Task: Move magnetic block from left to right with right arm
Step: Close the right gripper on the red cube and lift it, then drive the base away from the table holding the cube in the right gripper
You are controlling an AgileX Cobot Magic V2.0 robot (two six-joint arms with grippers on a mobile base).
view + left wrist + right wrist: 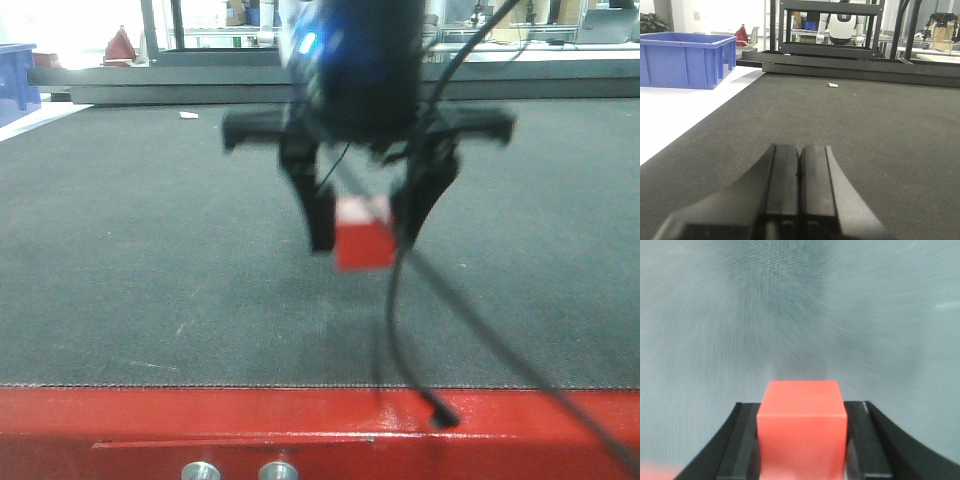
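Right wrist-mounted view: the right gripper (801, 442) clamps the magnetic block (801, 420), centred between its jaws (left gripper (800, 156) closed).

Small red-orange matte cube (802, 430): plain, no pattern; top face a shade paler than the front.
Right gripper (366, 238): black jaws; dark body with a blue glow.
Left gripper (800, 170): matte black jaws.
Dark grey mat on the worktop (150, 260): fine woven grain, a few pale flecks.
Glossy red front rail of the worktop (200, 415): plain.
Thin black cables (390, 320): plain.
Blue rectangular plastic bin (685, 60): uniform blue.
Surface beside the mat (670, 115): plain white.
Small scrap on the mat (833, 85): white.
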